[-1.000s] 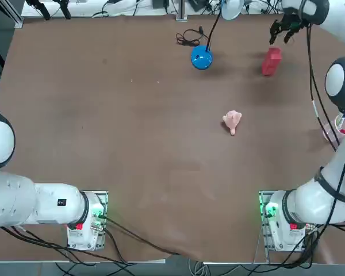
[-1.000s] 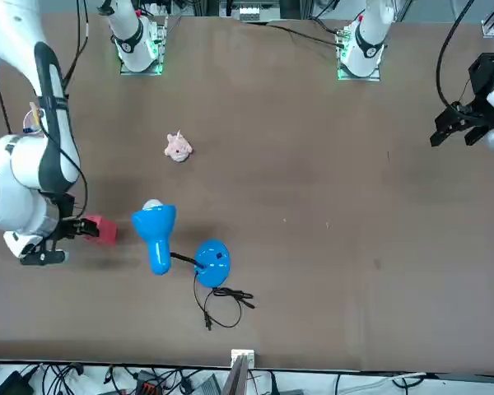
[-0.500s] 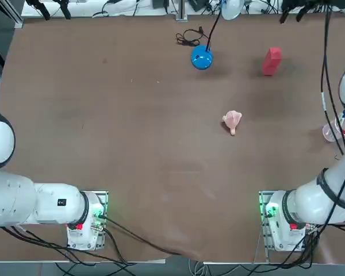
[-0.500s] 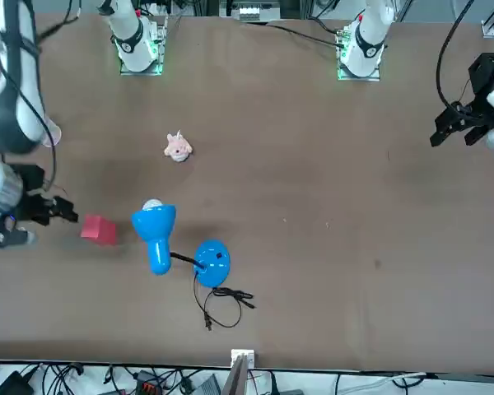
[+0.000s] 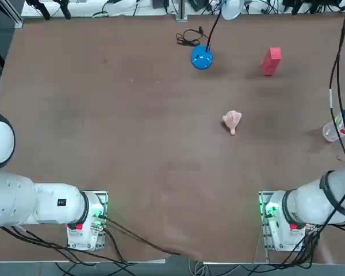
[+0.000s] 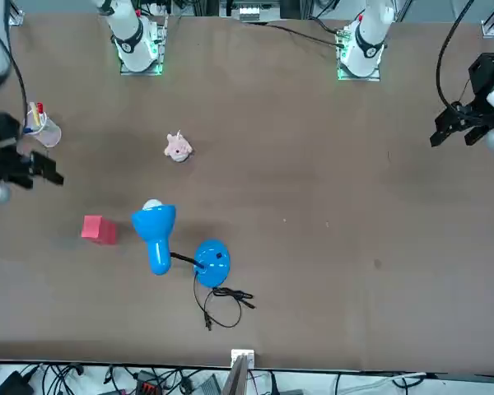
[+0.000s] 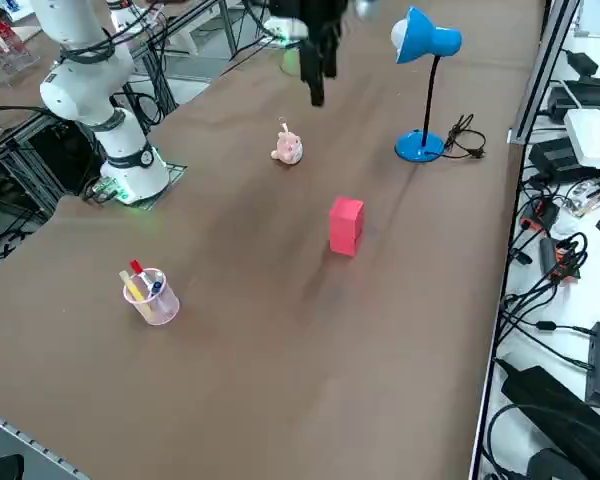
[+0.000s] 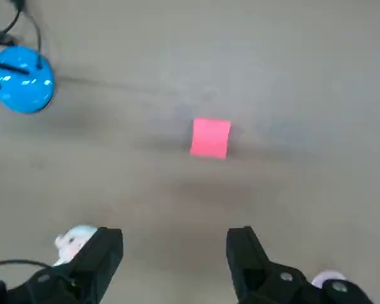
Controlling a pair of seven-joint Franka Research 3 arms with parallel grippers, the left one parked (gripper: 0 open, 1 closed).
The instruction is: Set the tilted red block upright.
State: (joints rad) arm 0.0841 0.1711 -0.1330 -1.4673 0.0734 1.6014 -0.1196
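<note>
The red block (image 7: 346, 226) stands on the far right part of the tabletop (image 7: 230, 350) and appears upright: the long axis runs approximately vertical in the right side view, with the small end face uppermost. The wrist view, directed down at the block, shows a nearly square outline, which agrees with this reading. No tilt is evident, so the required end state appears to be met. The tool, the right gripper (image 8: 175, 231), is wide open, with nothing between its fingers. It is raised over the tabletop and stands apart from the block. In the wrist view, the block lies beyond the fingertips, within the lateral span of the gap but offset toward one finger. The exact fore-and-aft offset cannot be told because of the tool's height. The working right arm (image 5: 319, 198) has its base on the block's side of the tabletop and is the nearer arm. The blue lamp (image 7: 420, 145) stands to the block's left, well apart; the pale pink toy (image 5: 232, 121) lies to the left and nearer the robot; the cup of pens (image 7: 152, 302) stands to the right and nearer the robot. No righting stroke appears necessary; the suitable next move is to keep the tool clear and move it farther from the block. If a correction is required, lower the open tool with one finger on each side of the vertical axis. Off-centre contact could topple the block, as its base is narrow relative to its height.
</note>
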